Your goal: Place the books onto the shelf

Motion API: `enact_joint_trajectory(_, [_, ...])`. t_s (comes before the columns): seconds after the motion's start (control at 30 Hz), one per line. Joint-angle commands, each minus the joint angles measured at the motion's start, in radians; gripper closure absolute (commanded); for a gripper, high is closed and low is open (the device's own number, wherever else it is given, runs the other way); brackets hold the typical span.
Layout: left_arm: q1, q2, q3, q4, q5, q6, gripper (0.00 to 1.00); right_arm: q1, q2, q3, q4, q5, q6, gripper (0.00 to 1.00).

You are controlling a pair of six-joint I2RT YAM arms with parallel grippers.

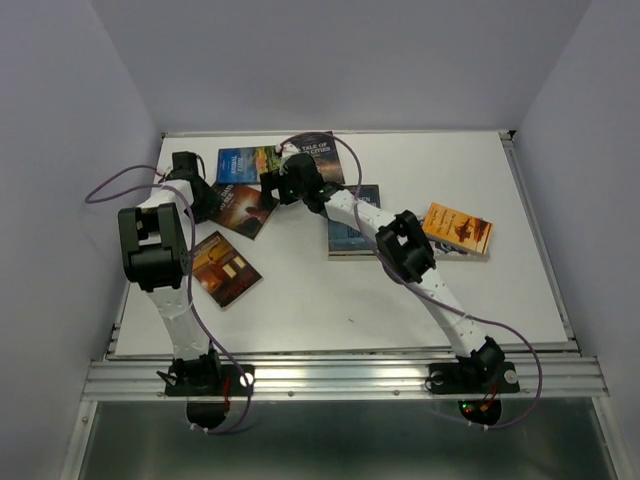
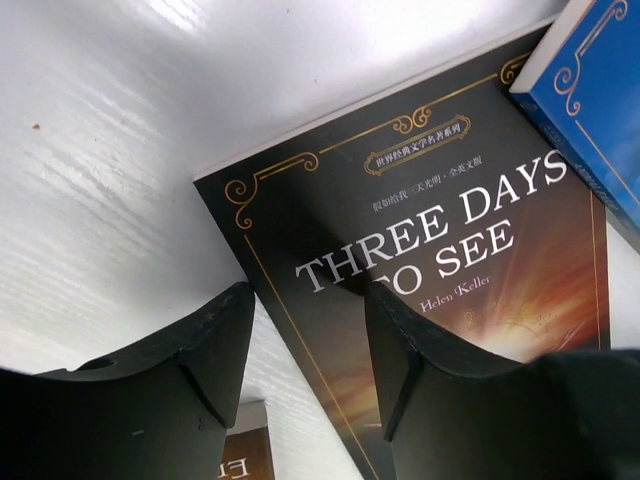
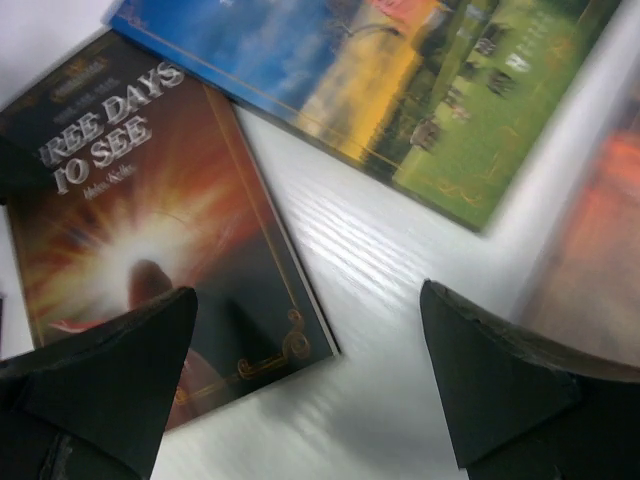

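Several books lie flat on the white table [image 1: 400,300]. The dark "Three Days to See" book [image 2: 450,230] [image 1: 243,208] [image 3: 150,200] is at the back left. My left gripper [image 2: 310,320] [image 1: 200,195] hangs low over its edge, jaws partly open: one finger [image 2: 215,340] stands over bare table, the other [image 2: 400,340] over the cover. My right gripper [image 3: 310,340] [image 1: 270,185] is wide open above the right edge of that book, near a blue-and-green covered book [image 3: 380,80] [image 1: 245,163]. The shelf is out of view.
A "Tale of Two Cities" book [image 1: 318,150] lies at the back, partly under the right arm. A brown book [image 1: 225,267] lies near the left arm, a dark blue one [image 1: 352,222] mid-table and an orange one [image 1: 457,229] to the right. Grey walls enclose the table.
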Motion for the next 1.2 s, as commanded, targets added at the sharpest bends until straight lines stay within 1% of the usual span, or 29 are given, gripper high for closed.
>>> enact_joint_trajectory(0.0, [-0.001,0.045,0.042,-0.026,0.010,0.029,0.41,-0.003,0.063,0.062,0.003,-0.105,-0.035,0.00])
enact_joint_trajectory(0.13, [-0.004,0.065,0.081,-0.035,0.030,0.042,0.42,-0.003,0.091,0.062,0.011,-0.173,-0.003,0.00])
enact_joint_trajectory(0.27, [-0.016,0.074,0.110,-0.040,0.030,0.061,0.43,-0.003,0.072,0.010,0.007,-0.262,0.040,0.02])
enact_joint_trajectory(0.37, [-0.034,0.082,0.121,-0.043,0.030,0.068,0.43,0.017,0.032,-0.051,0.004,-0.302,0.052,0.07])
enact_joint_trajectory(0.4, [-0.041,0.084,0.119,-0.043,0.030,0.067,0.43,0.030,0.020,-0.068,-0.001,-0.308,0.052,0.12])
enact_joint_trajectory(0.47, [-0.067,0.081,0.104,-0.037,0.030,0.070,0.43,0.040,-0.038,-0.121,-0.007,-0.309,0.069,0.17])
enact_joint_trajectory(0.57, [-0.079,0.074,0.084,-0.026,0.030,0.069,0.43,0.040,-0.076,-0.172,-0.006,-0.297,0.121,0.26])
enact_joint_trajectory(0.6, [-0.082,0.071,0.075,-0.021,0.061,0.067,0.44,0.040,-0.089,-0.197,-0.006,-0.294,0.134,0.29])
enact_joint_trajectory(0.63, [-0.087,0.068,0.061,-0.015,0.065,0.065,0.44,0.040,-0.101,-0.211,-0.003,-0.293,0.153,0.36])
enact_joint_trajectory(0.67, [-0.097,0.061,0.055,-0.009,0.066,0.062,0.44,0.040,-0.113,-0.220,-0.001,-0.297,0.157,0.38])
enact_joint_trajectory(0.7, [-0.102,0.056,0.039,-0.004,0.069,0.061,0.44,0.040,-0.135,-0.243,0.007,-0.279,0.176,0.41])
enact_joint_trajectory(0.83, [-0.120,0.022,-0.019,0.025,0.097,0.041,0.44,0.040,-0.179,-0.278,0.025,-0.207,0.255,0.47])
enact_joint_trajectory(0.9, [-0.120,0.004,-0.043,0.045,0.111,0.032,0.45,0.040,-0.190,-0.281,0.040,-0.201,0.270,0.48])
enact_joint_trajectory(0.93, [-0.126,-0.002,-0.065,0.048,0.114,0.026,0.45,0.040,-0.193,-0.278,0.043,-0.202,0.287,0.53])
enact_joint_trajectory(0.97, [-0.154,-0.014,-0.074,0.051,0.115,0.015,0.46,0.040,-0.193,-0.269,0.053,-0.204,0.295,0.54])
enact_joint_trajectory(1.03, [-0.174,-0.025,-0.102,0.055,0.108,0.001,0.46,0.040,-0.192,-0.254,0.059,-0.228,0.319,0.58])
enact_joint_trajectory(1.17, [-0.200,-0.041,-0.120,0.058,0.095,-0.025,0.46,0.040,-0.195,-0.228,0.094,-0.300,0.361,0.60])
